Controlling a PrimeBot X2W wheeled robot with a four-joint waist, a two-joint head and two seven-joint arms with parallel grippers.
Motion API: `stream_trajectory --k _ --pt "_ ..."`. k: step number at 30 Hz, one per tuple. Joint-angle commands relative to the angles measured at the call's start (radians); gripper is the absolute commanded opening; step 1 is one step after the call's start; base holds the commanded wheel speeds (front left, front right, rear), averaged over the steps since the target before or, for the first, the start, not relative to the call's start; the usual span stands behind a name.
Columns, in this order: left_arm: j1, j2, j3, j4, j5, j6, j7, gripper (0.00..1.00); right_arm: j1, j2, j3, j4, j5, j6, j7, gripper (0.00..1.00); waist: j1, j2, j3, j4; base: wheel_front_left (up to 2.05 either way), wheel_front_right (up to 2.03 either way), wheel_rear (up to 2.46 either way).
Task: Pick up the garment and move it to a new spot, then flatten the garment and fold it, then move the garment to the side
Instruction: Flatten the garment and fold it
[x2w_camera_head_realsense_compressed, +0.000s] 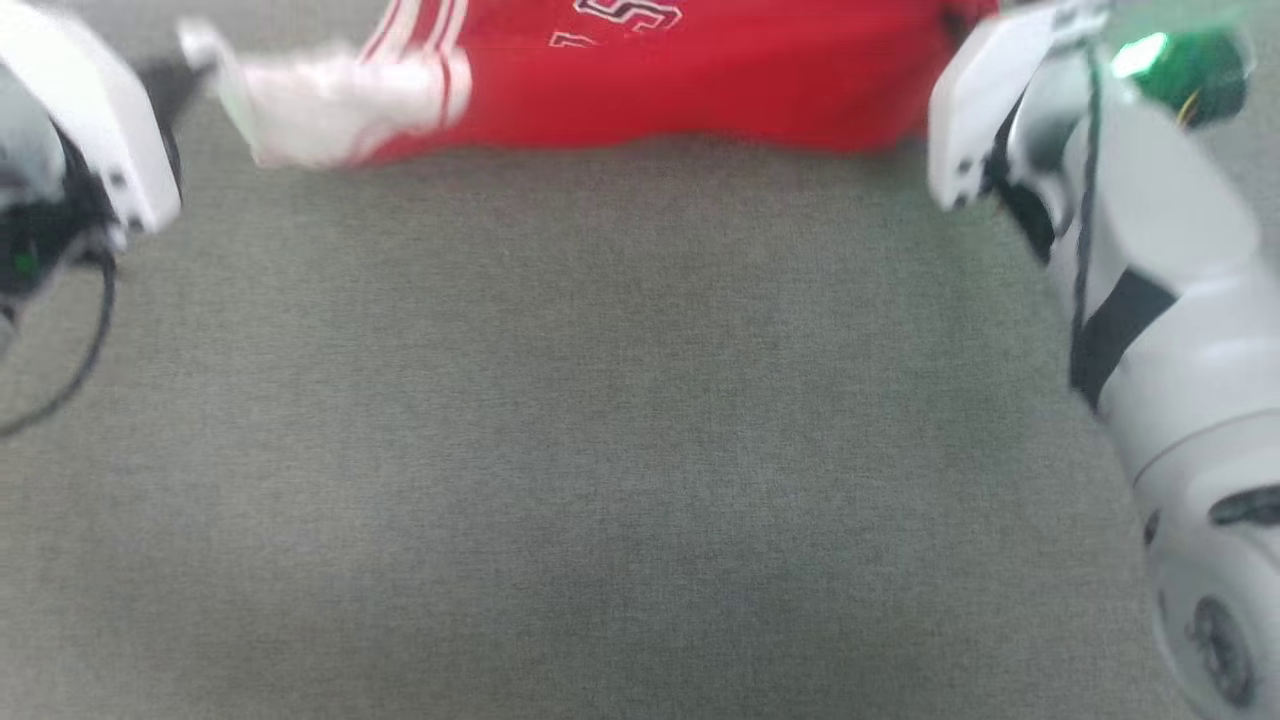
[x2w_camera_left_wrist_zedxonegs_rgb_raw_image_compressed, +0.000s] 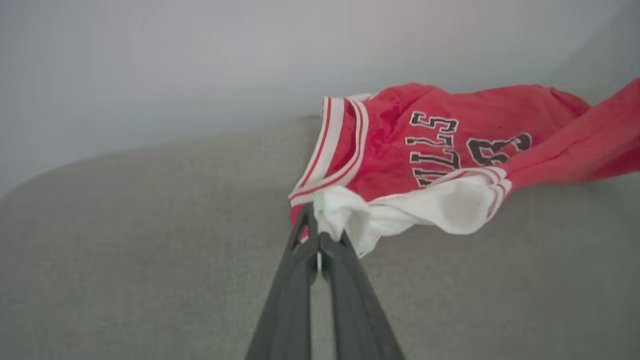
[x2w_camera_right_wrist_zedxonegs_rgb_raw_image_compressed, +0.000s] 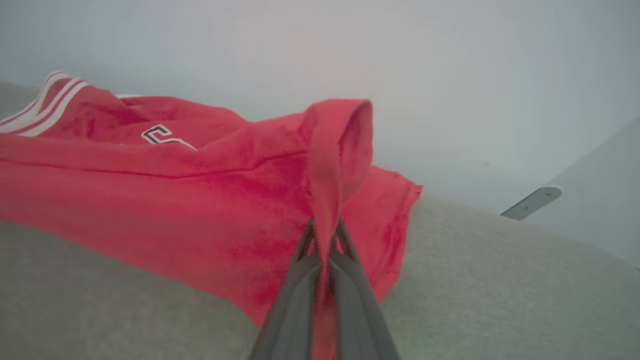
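1. We see the garment (x2w_camera_head_realsense_compressed: 700, 90) stretched across the far side of the grey surface (x2w_camera_head_realsense_compressed: 600, 450), lettering facing up.
2. Our left jaws are closed tight, pinching the end of the white sleeve (x2w_camera_left_wrist_zedxonegs_rgb_raw_image_compressed: 440, 207).
3. Our right jaws are closed on a red fold (x2w_camera_right_wrist_zedxonegs_rgb_raw_image_compressed: 335, 150) of the opposite edge, which stands raised above them.

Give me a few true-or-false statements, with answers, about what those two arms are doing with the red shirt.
1. The left end effector pinches the white sleeve of the garment. True.
2. The right end effector is open and holds nothing. False: it is shut on a red fold of the garment.
3. The garment lies neatly folded. False: it is rumpled and unfolded, held at both ends.
4. Dark lettering shows on the garment. True.
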Motion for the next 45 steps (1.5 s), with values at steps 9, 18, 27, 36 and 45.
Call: stream_trajectory --k 9,18,27,36,45 --pt "0.242 0.129 -0.055 -0.237 -0.077 0.087 0.079 0.00 0.233 -0.009 0.257 -0.053 0.254 -0.003 0.064 0.00 0.0000 0.0000 -0.052 0.011 0.00 0.00 0.00" --pt "0.439 0.277 -0.074 -0.503 -0.166 0.235 0.057 0.00 0.511 -0.176 0.465 -0.398 0.535 -0.003 0.222 0.00 0.0000 0.0000 -0.069 -0.003 0.00 0.00 0.00" --pt "0.629 0.389 -0.106 -0.751 -0.237 0.359 0.007 0.00 0.812 -0.404 0.465 -0.838 0.698 -0.003 0.419 0.00 0.0000 0.0000 -0.083 -0.006 0.00 0.00 0.00" --pt "0.769 0.434 -0.135 -0.902 -0.276 0.435 0.019 0.00 1.061 -0.475 0.340 -1.131 0.717 -0.003 0.602 0.00 0.0000 0.0000 -0.078 -0.009 0.00 0.00 0.00" --pt "0.765 0.468 -0.116 -0.972 -0.254 0.448 0.017 0.00 1.187 -0.413 0.199 -1.311 0.670 -0.003 0.663 0.00 0.0000 0.0000 -0.071 -0.024 0.00 0.00 0.00"
